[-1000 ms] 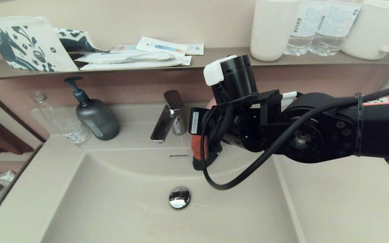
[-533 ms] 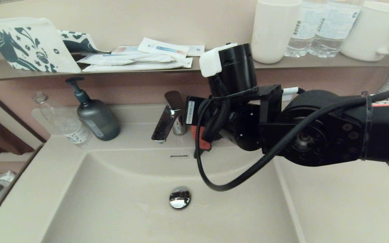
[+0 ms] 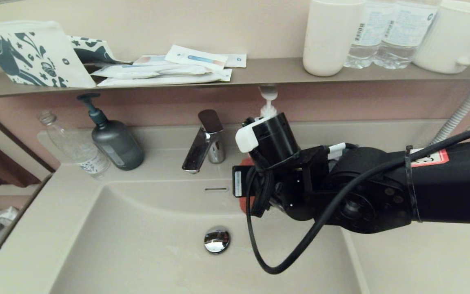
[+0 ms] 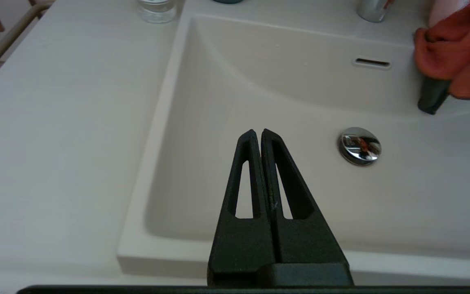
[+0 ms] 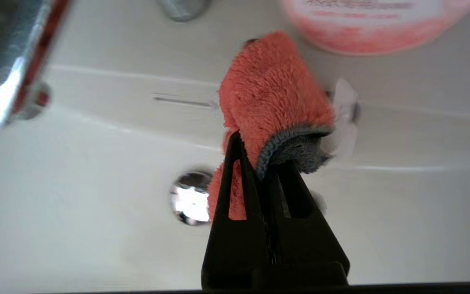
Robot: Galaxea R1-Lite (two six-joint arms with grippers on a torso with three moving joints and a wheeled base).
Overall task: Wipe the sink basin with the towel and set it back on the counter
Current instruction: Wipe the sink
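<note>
The right gripper (image 5: 259, 151) has its fingers pinched tight on the towel (image 5: 271, 102), orange side out with a bit of grey edge showing, up at the back wall of the basin (image 3: 137, 245) just beside the overflow slot (image 3: 216, 189) and above the drain (image 3: 217, 239). The left gripper (image 4: 258, 134) hangs over the basin's front edge, fingers pressed together on nothing. The faucet (image 3: 204, 141) sits close by.

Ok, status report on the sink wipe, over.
Right gripper shut on towel, over sink basin back wall. Left gripper shut, empty, parked at front rim. Faucet close by.
</note>
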